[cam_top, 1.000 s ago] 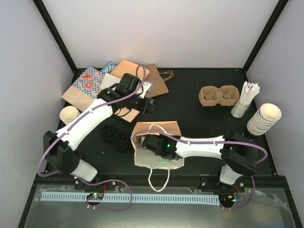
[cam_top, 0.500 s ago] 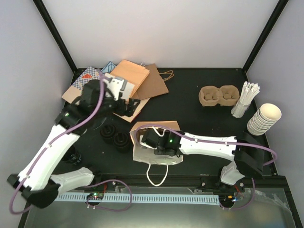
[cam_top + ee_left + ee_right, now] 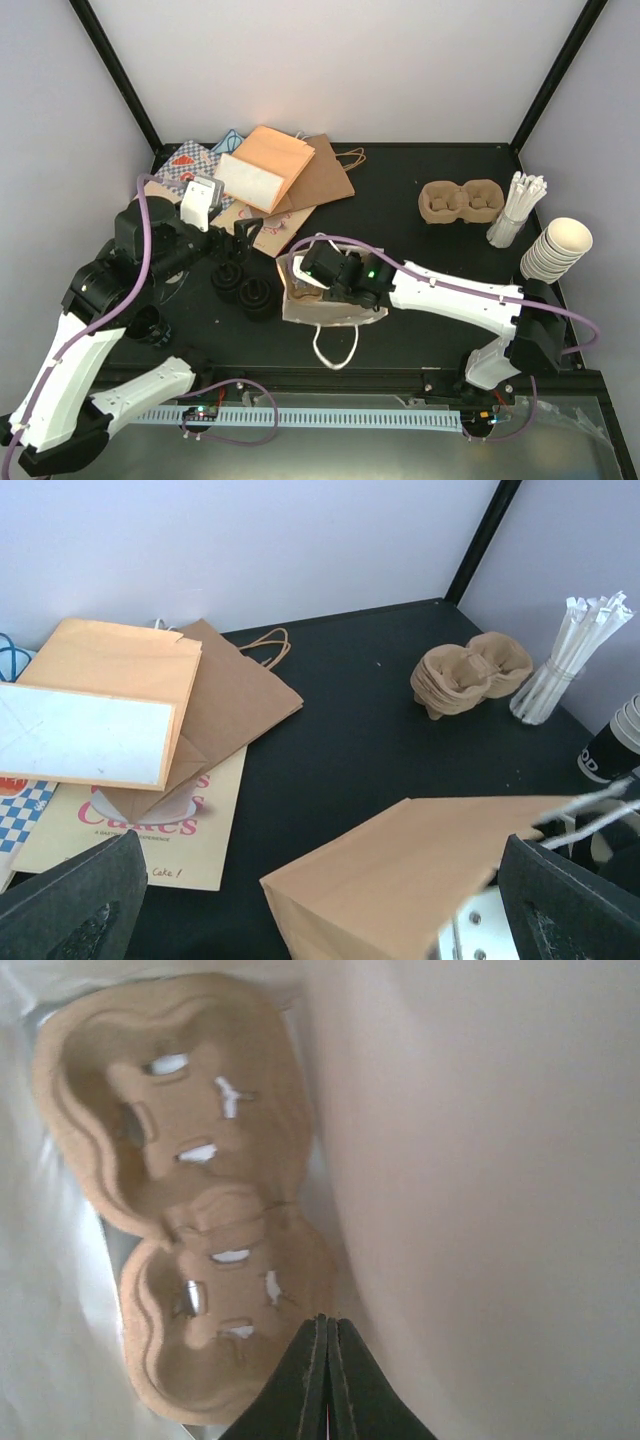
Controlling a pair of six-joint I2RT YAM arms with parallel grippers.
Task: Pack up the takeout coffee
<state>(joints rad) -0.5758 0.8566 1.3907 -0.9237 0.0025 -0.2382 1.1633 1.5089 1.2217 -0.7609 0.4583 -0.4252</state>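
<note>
I see the black table (image 3: 430,280) with both arms over its near half. The left arm (image 3: 95,330) bends in from the left edge, and the right arm (image 3: 450,295) stretches across to the middle.

The open bag (image 3: 335,308) stands at centre front, with its white handle hanging toward me. Behind it, at the back left, is a pile of flat bags (image 3: 295,170). On the right edge is a stack of bare cups (image 3: 555,250), with a bundle of straws (image 3: 520,205) beside it and spare carriers (image 3: 460,200) just left of those.

The carrier (image 3: 190,1210) I care about lies inside the open bag, against its wall, with both wells facing the wrist camera. Two round lids (image 3: 243,285) sit just left of the bag. From above I cannot tell whether cups stand under them.

The left gripper (image 3: 238,243) hangs above the lids with its jaws spread wide and nothing between them. The right gripper (image 3: 325,1330) is down inside the bag with its jaws pressed together and their tips at the carrier's rim. I cannot tell whether they pinch that rim.
</note>
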